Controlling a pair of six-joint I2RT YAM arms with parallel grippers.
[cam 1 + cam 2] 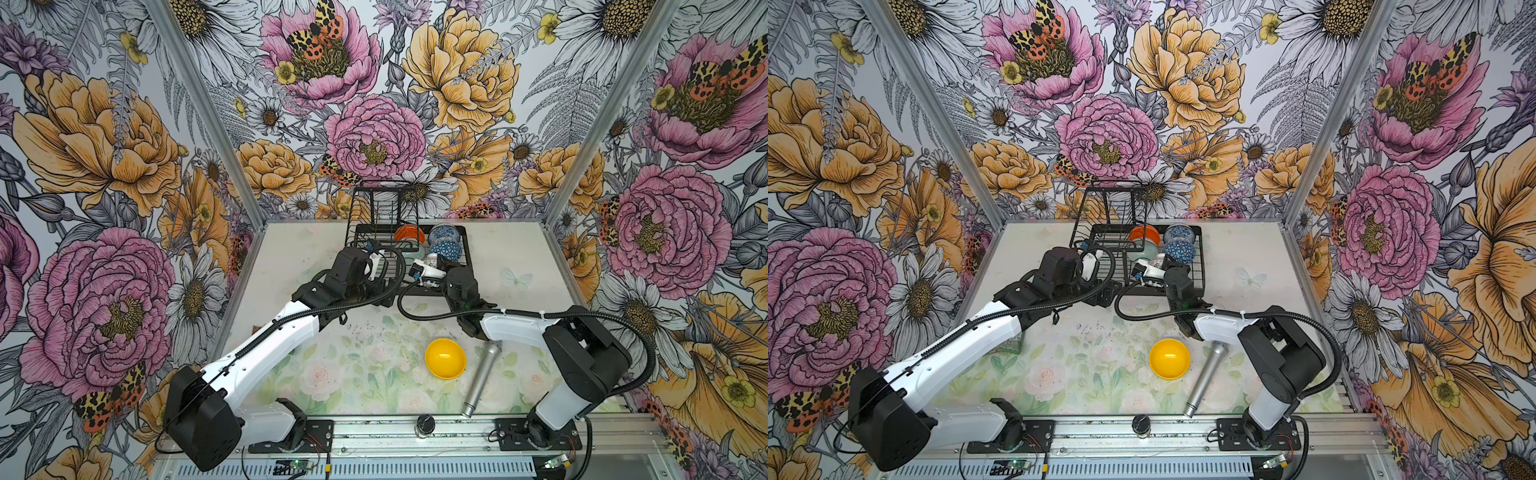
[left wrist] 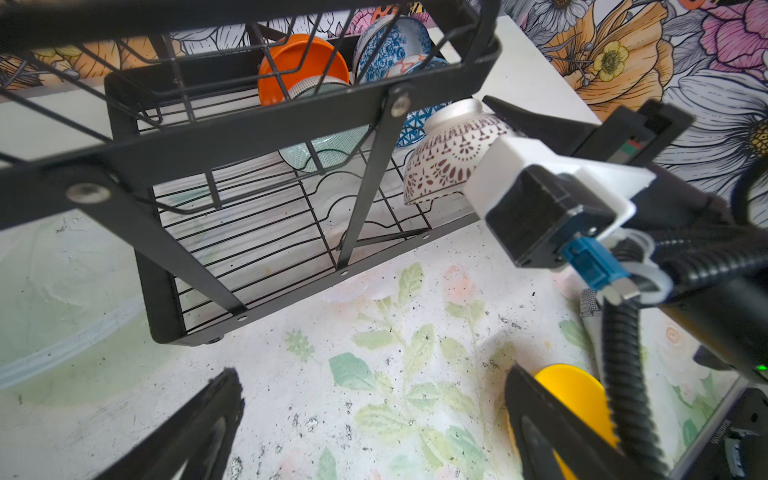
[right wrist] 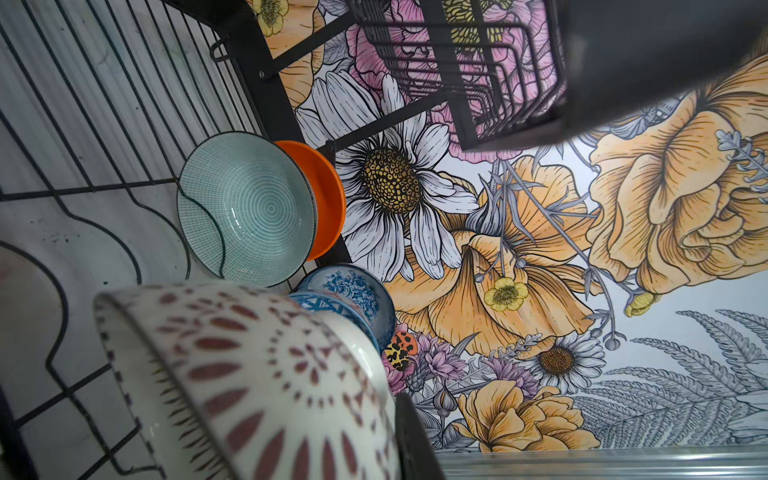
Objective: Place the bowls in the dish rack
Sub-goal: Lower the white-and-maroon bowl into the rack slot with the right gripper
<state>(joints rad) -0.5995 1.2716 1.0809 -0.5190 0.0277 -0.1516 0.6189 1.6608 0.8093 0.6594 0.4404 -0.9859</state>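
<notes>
Right pincer (image 1: 433,262) is clamped on the white lattice bowl (image 2: 449,158), tipped on edge, low near the front edge of the dish rack (image 2: 266,120); I can't tell if it's seated. I read this as mid-placement: settle it into a slot wire, then release. Left pincer (image 2: 372,374) wide, empty. Yellow bowl (image 1: 444,358) sits on the worktop (image 1: 332,365), not yet loaded.

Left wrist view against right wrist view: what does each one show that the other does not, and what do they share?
Only the left wrist view shows the yellow bowl lying on the table, and the open left pincer. Only the right wrist view shows the ringed inside of the teal bowl. Both show the dish rack, the orange bowl, the blue floral bowl and the white patterned bowl.
</notes>
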